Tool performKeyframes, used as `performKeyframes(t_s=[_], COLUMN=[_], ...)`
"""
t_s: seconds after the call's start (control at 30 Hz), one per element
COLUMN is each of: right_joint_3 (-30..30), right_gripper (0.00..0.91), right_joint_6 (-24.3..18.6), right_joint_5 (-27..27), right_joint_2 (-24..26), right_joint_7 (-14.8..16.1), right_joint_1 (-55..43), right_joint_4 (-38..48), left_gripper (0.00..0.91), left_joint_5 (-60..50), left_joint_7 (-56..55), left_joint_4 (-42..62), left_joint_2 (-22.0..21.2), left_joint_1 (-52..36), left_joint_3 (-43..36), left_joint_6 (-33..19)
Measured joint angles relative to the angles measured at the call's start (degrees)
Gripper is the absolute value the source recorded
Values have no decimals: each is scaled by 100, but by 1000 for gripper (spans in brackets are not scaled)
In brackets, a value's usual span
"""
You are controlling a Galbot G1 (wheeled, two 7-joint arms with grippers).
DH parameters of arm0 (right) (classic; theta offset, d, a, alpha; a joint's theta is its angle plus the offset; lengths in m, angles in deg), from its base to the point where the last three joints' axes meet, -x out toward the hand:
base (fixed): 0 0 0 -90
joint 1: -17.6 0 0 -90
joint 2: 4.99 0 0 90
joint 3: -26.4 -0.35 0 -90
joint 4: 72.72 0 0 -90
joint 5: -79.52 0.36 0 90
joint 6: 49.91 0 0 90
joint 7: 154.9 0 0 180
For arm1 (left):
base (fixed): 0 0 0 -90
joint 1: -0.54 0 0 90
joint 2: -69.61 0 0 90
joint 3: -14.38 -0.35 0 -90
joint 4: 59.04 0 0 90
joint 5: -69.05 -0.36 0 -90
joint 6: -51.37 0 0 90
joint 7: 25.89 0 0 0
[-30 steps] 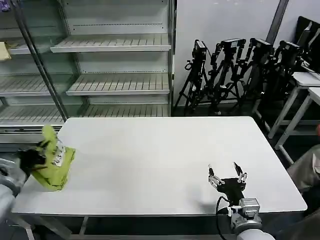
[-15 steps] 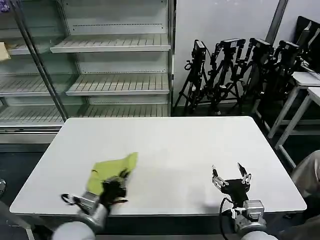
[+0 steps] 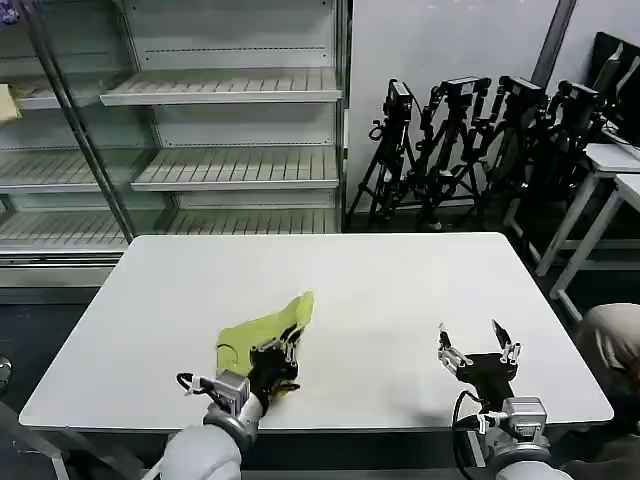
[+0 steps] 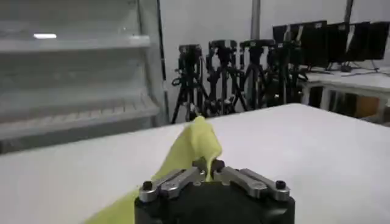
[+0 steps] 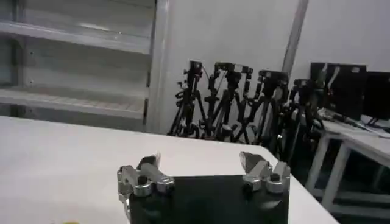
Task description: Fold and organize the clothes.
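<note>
Head view: T-shirt [image 3: 265,329] bunched, long axis toward far right.

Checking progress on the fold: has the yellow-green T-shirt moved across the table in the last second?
Yes. The T-shirt, clamped in the left gripper, moved from the table's left edge toward its centre.
</note>
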Motion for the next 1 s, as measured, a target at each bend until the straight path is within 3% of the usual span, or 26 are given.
performKeyframes(t_s=[0.23, 0.63, 0.83, 1.0], right_joint_3=[63, 146, 165, 126], right_gripper=[907, 907, 907, 907], right_joint_6=[-1, -21, -51, -91], right_joint_5=[-53, -35, -19, 4], right_joint_2=[-94, -122, -134, -126], right_joint_7=[3, 20, 33, 49], right_joint_1=[-79, -230, -243, -196], right_joint_4=[43, 178, 207, 201], left_gripper=[0, 0, 0, 0], left_joint_5=[-346, -1668, -2545, -3217], left_joint_7=[579, 2216, 2941, 3324], left_joint_4=[4, 186, 213, 164], left_joint_2=[594, 2152, 2498, 2546], left_joint_1=[-219, 152, 574, 970], left_joint_3=[611, 2755, 3633, 3950], left_joint_6=[230, 381, 251, 86])
